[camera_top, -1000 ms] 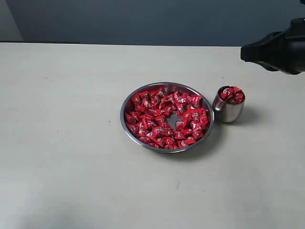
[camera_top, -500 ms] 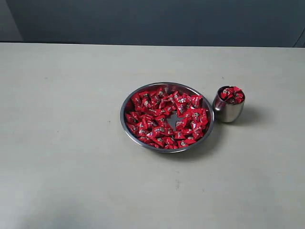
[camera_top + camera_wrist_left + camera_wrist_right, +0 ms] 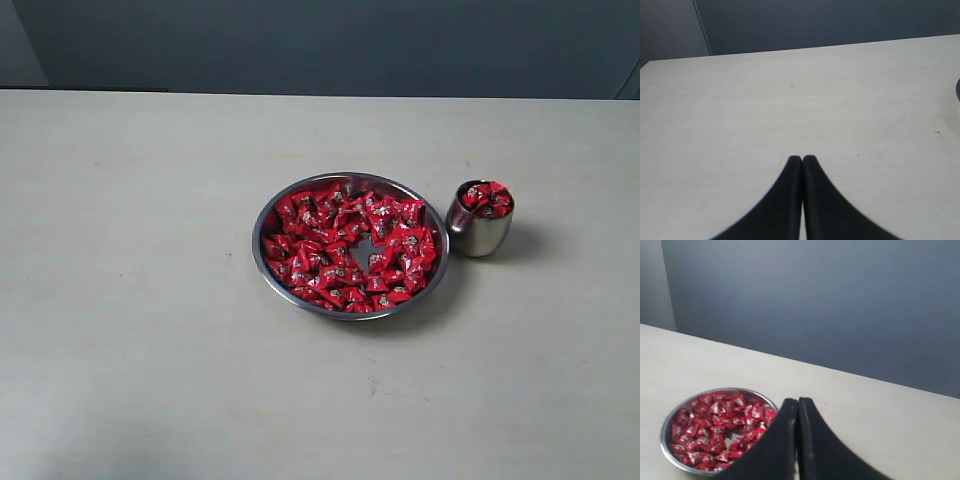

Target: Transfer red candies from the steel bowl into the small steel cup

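Red candies [image 3: 320, 240] fill the steel bowl [image 3: 257, 250], with more in the small steel cup [image 3: 480, 236] just right of it. Left gripper [image 3: 802, 159] and right gripper [image 3: 798, 401] are both pinched closed, empty.

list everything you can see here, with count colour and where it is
red candies: many, red, piled in the steel bowl; a few more fill the small steel cup
steel bowl: one, shiny silver, middle of the table
small steel cup: one, shiny silver, close beside the bowl's right edge in the exterior view
table: one, pale beige, under everything
wall: one, dark blue-grey, behind the table
left gripper: one, black, shut, over bare table
right gripper: one, black, shut, empty, bowl visible beyond it
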